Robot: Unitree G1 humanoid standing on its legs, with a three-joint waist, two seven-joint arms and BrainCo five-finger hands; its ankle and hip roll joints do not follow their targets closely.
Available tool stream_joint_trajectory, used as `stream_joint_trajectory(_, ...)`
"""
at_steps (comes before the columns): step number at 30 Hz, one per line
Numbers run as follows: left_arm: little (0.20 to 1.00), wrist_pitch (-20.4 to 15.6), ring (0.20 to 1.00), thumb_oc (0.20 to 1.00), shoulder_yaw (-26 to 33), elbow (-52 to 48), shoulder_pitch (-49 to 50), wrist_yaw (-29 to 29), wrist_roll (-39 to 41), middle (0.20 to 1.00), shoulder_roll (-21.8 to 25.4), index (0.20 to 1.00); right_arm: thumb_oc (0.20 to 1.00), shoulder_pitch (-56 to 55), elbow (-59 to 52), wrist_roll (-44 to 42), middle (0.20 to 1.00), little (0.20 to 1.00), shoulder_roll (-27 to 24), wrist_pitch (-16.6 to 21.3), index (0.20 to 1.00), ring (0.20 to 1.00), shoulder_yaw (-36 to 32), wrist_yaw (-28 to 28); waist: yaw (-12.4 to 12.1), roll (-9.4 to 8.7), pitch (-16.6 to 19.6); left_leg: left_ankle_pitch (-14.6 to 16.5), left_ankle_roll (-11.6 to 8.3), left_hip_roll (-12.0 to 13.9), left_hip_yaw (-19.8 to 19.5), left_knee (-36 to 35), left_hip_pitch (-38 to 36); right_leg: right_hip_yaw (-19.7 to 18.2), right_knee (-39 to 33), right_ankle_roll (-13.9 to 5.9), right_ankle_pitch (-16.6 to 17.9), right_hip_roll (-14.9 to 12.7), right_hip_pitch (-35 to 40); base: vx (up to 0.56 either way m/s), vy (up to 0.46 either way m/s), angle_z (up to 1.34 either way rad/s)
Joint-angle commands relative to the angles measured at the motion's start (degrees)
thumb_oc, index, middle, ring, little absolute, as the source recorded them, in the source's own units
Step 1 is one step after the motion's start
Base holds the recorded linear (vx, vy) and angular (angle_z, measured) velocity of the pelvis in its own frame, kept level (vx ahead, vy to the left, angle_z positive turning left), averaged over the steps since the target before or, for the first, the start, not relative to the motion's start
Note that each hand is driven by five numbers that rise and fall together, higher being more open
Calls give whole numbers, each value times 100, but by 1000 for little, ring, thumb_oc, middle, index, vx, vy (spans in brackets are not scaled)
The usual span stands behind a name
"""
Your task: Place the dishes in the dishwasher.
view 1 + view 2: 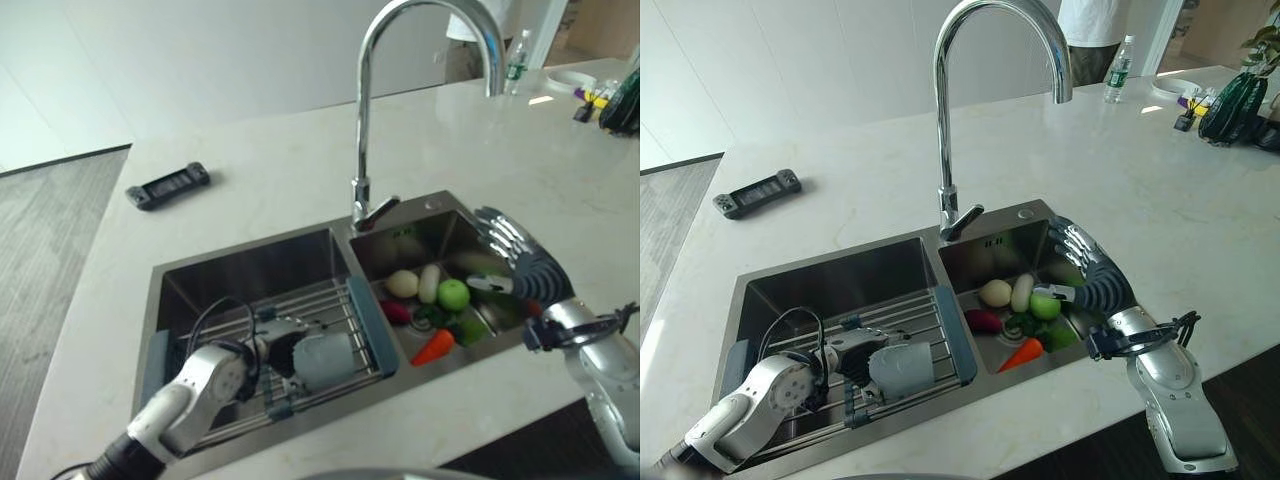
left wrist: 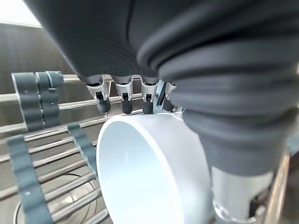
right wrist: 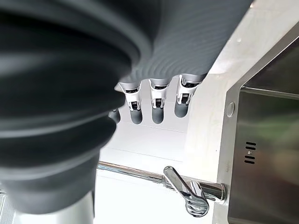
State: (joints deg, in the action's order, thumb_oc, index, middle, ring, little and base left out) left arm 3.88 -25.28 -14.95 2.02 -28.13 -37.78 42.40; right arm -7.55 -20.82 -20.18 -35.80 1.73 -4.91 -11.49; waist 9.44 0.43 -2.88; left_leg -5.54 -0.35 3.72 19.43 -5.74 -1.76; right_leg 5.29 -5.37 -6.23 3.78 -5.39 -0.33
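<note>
One cup (image 1: 902, 369) against rack's (image 1: 940, 345) edge

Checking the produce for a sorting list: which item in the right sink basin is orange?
The carrot, lying nearest the front edge of the basin; the others are green, pale or dark red.

Counter: we see a pale marble-look worktop (image 1: 1160, 190) around a steel double sink (image 1: 902, 262).
Tap: a tall chrome faucet (image 1: 950, 120) arches over the divider.
Wall: white tiles (image 1: 790, 60) (faint seams).
Floor: grey planks (image 1: 40, 260).
</note>
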Motion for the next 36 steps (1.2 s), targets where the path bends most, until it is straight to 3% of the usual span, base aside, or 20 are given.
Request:
stream_joint_trajectory(1,1000,17,1000,1000,-22,221,-504,193,-325,1000,-129,1000,1000,496,-394,56,1000,1000,-41,271,1000,1000,-45,1,134,127,-139,757,-214,384,-131,74,-593,192,37,-196,-430,258,476,0,0,0)
stream_joint_trajectory(17,1000,332,1000,1000,-644,1184,-724,617,-876,1000,-404,1000,1000,569,-374,45,1000,1000,15,285,1000,1000,-36,-109,241,96,-126,779,-206,386,-69,74,-599,105,37,-214,-407,242,435,0,0,0)
stream_joint_trajectory(18,827,377,827,827,-707,1305,-757,640,-972,827,-454,827,1000,580,-375,62,1000,1000,33,283,1000,1000,-7,-105,249,93,-119,784,-201,387,-55,74,-598,105,37,-218,-405,240,428,0,0,0)
stream_joint_trajectory(19,567,365,567,567,-748,1392,-779,653,-1000,567,-464,567,1000,591,-355,73,1000,1000,50,290,1000,1000,-2,-120,259,91,-114,788,-200,380,-55,74,-600,92,37,-218,-401,243,426,0,0,0)
stream_joint_trajectory(20,200,336,200,200,-778,1449,-798,662,-996,200,-479,200,1000,599,-340,74,1000,1000,58,296,1000,1000,4,-126,262,86,-110,789,-199,379,-50,74,-601,88,37,-220,-398,242,424,0,0,0)
stream_joint_trajectory(36,200,-163,200,200,-1006,1637,-966,946,-653,200,-502,200,1000,644,-214,83,1000,1000,-45,378,1000,1000,65,-106,294,105,-100,808,-186,354,-42,74,-628,64,37,-210,-389,237,445,0,0,0)
